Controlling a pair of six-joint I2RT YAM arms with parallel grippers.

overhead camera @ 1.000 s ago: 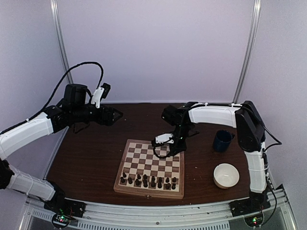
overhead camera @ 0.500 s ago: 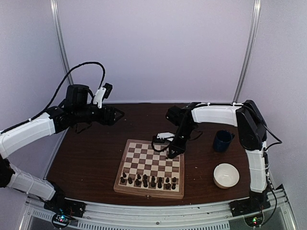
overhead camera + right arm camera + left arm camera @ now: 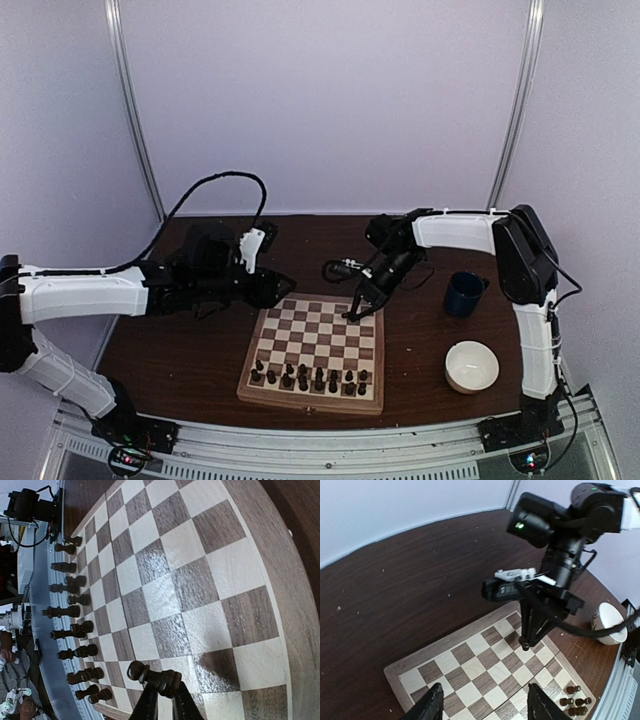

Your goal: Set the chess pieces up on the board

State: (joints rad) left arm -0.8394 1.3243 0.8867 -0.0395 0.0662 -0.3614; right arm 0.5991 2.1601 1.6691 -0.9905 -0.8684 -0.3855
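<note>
The chess pieces [image 3: 310,378] are crowding the two nearest rows of the board [image 3: 310,335] in slightly ragged lines, and the far rows are sitting bare. One more dark piece [image 3: 150,674] is hanging just above the squares by the far right corner, pinched at its stem by the right gripper [image 3: 162,690], jaws narrow around it. The left gripper [image 3: 485,707] is hovering near the far left corner, fingers spread wide, carrying nothing. I'm calling this nearly done: the dark piece is waiting for its square, and the lines may want tidying. Out right, a blue mug [image 3: 463,293] and a white bowl [image 3: 471,366] are sitting beside the board.
</note>
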